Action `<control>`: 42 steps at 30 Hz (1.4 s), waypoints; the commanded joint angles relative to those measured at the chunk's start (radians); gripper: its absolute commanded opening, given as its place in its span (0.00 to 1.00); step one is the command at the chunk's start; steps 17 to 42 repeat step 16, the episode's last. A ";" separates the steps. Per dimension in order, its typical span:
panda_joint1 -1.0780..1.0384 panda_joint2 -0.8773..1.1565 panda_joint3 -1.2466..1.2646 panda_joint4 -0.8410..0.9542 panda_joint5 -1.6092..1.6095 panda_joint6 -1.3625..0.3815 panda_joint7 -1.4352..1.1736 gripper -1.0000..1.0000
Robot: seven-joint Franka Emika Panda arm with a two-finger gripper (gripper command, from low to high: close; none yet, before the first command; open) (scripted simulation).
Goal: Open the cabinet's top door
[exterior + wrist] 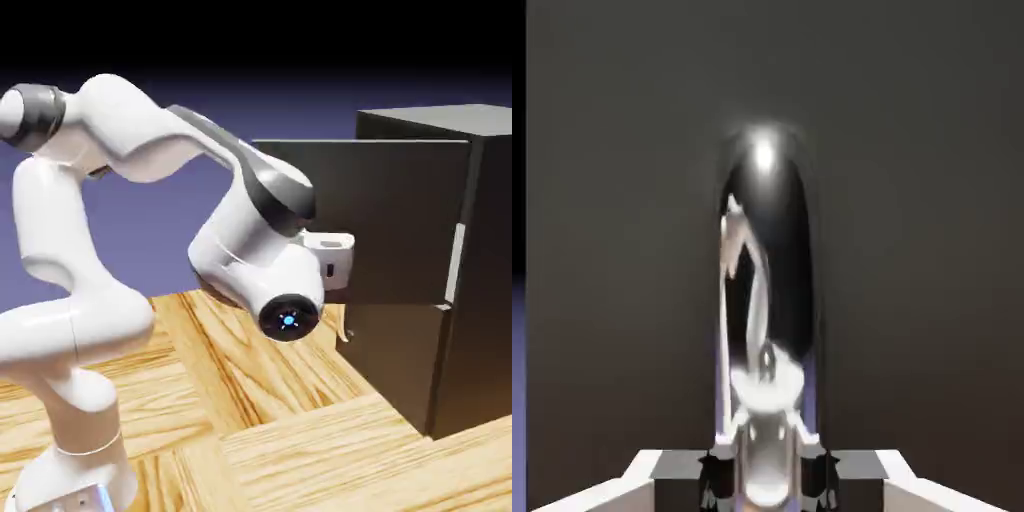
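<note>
Nearest in the hand view, the gripper (768, 480) sits at the bottom edge with its two dark fingertips (717, 478) pressed against either side of a shiny curved silver handle (767, 300), clenched on it. The handle runs up the middle of the picture as a bright chrome bar, mirroring the white arm in its polish, and its lower end is partly hidden between the fingers. Behind it, the flat dark grey panel of the top door (912, 250) fills nearly the whole view; a thin strip of blue-violet shows at the left edge.

In the exterior view, the white arm (110, 230) rises from the lower left, its base cut off by the bottom edge, and bends across toward the cabinet. The forearm and wrist housing (270, 270), with a small blue light, cover the gripper (338, 262) almost wholly; only the white hand block shows, touching the door's face. The fingers and the grasped handle cannot be made out there.

The top door (390, 215) stands swung out from the cabinet (480, 270), its panel facing the camera. Below it a sliver of a second silver handle (345, 330) peeks out beside the shorter lower panel (395, 350). The cabinet's right side is cut off by the frame.

Everything stands on a light wooden table (300, 440) of plank-patterned grain. Behind is a plain blue-violet backdrop (150, 230), darkening to black at the top.
</note>
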 commanded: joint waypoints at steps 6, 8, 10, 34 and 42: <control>-0.058 0.218 0.034 0.171 -0.196 -0.016 -0.077 0.00; -0.068 0.290 0.046 0.230 -0.255 -0.017 -0.089 0.00; -0.074 0.362 0.058 0.289 -0.311 -0.016 -0.095 0.00; -0.070 0.541 0.081 0.440 -0.437 -0.018 -0.086 1.00; -0.070 0.541 0.081 0.440 -0.437 -0.018 -0.086 1.00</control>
